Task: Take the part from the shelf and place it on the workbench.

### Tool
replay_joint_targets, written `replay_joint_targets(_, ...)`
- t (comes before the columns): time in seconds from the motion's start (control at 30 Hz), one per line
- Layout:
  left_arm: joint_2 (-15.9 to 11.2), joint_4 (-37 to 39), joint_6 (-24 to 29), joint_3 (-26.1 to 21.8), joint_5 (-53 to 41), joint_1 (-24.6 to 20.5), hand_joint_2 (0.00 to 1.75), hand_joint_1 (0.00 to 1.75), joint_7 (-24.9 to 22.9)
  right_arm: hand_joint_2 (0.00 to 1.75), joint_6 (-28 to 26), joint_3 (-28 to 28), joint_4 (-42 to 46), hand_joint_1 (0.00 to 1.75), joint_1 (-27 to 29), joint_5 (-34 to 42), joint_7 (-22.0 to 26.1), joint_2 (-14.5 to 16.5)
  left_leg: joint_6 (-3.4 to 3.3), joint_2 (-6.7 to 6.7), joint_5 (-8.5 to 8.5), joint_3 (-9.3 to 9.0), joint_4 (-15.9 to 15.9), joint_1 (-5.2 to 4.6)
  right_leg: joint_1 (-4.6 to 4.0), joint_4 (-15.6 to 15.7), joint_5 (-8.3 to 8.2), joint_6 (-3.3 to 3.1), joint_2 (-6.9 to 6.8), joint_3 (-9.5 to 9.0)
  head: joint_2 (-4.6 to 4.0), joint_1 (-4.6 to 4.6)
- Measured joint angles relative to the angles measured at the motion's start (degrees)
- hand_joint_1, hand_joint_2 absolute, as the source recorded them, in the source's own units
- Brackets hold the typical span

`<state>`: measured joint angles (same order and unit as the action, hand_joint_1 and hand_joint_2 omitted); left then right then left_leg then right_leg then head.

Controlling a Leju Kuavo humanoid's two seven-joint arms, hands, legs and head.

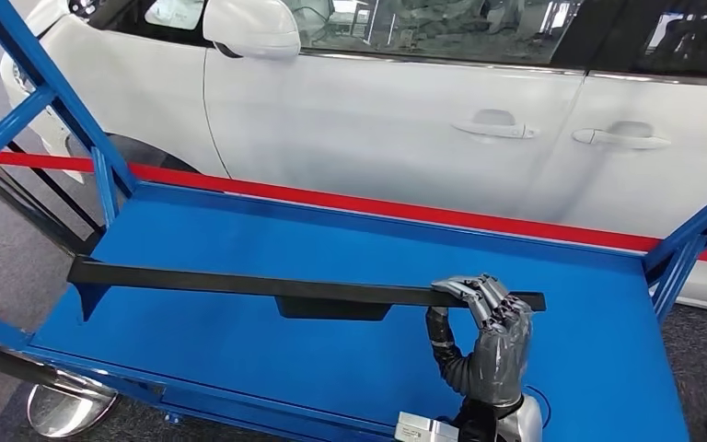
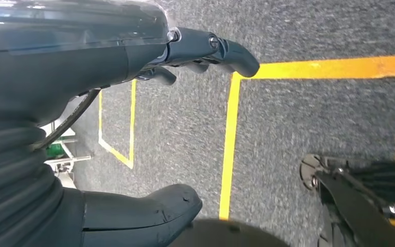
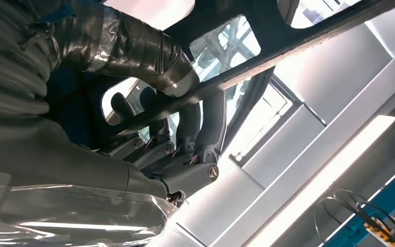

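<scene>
- Head view: the right robot hand (image 1: 488, 336), lower right of the frame, has its fingers (image 1: 469, 290) curled over the right end of the long black part (image 1: 267, 285), which stretches across the middle of the frame over the blue shelf (image 1: 331, 239). A white car (image 1: 405, 101) fills the top. The grasp looks made; the carry and the placing are left.
- Left wrist view: the left robot hand (image 2: 133, 128) hangs over grey floor (image 2: 298, 118) with yellow lines (image 2: 230, 144), fingers apart, holding nothing.
- Right wrist view: the right robot hand's fingers wrap the part from below, clamped on it.

Part (image 1: 267, 285) above workbench (image 1: 552, 368); car (image 1: 405, 110) behind
</scene>
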<state>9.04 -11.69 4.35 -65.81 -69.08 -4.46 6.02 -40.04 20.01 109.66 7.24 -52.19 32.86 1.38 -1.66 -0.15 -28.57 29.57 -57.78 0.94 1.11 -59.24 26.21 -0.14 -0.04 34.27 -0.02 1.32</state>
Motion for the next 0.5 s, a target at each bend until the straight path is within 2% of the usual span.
replay_joint_targets(0.13,0.01,0.00,0.00,0.00,0.01,0.05,1.75,0.00,-0.01,1.75,0.01,0.01,0.00,1.75,-0.01,0.00,0.01,0.00,1.31,-0.01,0.01,-0.35,0.57,0.11,-0.09,-0.01,0.24,-0.38,0.00,-0.07,0.00,-0.01)
replay_joint_targets(0.27,0.01,0.00,-0.09,0.00,0.10,0.04,1.75,0.00,-0.01,1.75,0.00,0.01,0.00,1.75,-0.01,0.00,0.01,0.00,2.26,-0.01,-0.05,-0.47,0.72,0.23,-0.19,-0.03,0.34,-0.47,0.00,-0.15,0.00,-0.01)
replay_joint_targets(0.5,0.01,0.00,-0.17,0.00,0.12,0.04,1.75,0.00,-0.03,1.75,-0.01,0.02,0.00,1.75,-0.01,-0.01,-0.03,0.00,2.66,-0.01,-0.16,-0.58,0.72,0.17,-0.20,0.08,0.36,-0.45,0.00,-0.40,0.00,-0.01)
